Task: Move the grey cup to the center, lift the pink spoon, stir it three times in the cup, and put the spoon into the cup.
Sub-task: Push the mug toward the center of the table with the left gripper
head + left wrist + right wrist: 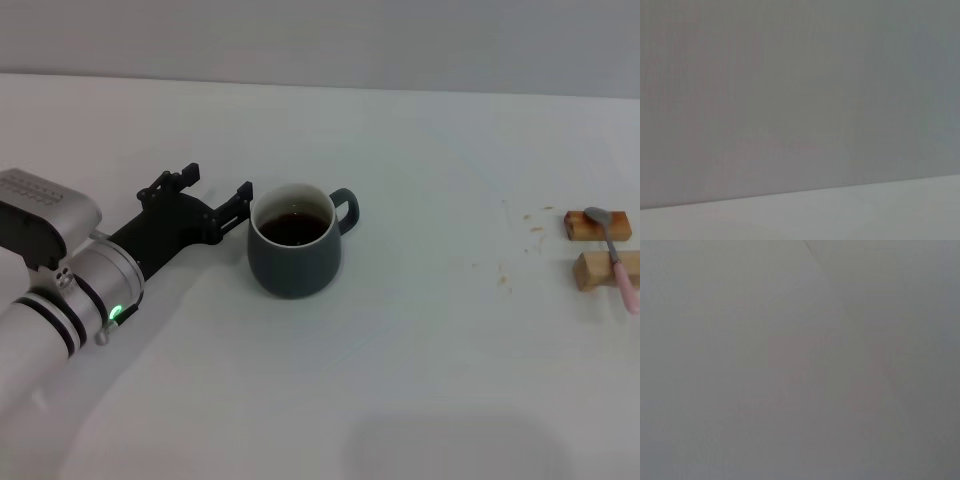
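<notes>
While the left claw [214, 197] gapes wide just left of the grey cup [295, 253], the pink spoon [616, 256] lies across two wooden blocks [598, 247] far right on the bench [420, 340].

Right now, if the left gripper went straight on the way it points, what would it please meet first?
Most likely the wall behind the table: the left gripper points past the grey cup from close by, open. Its height against the rim is hard to judge.
</notes>
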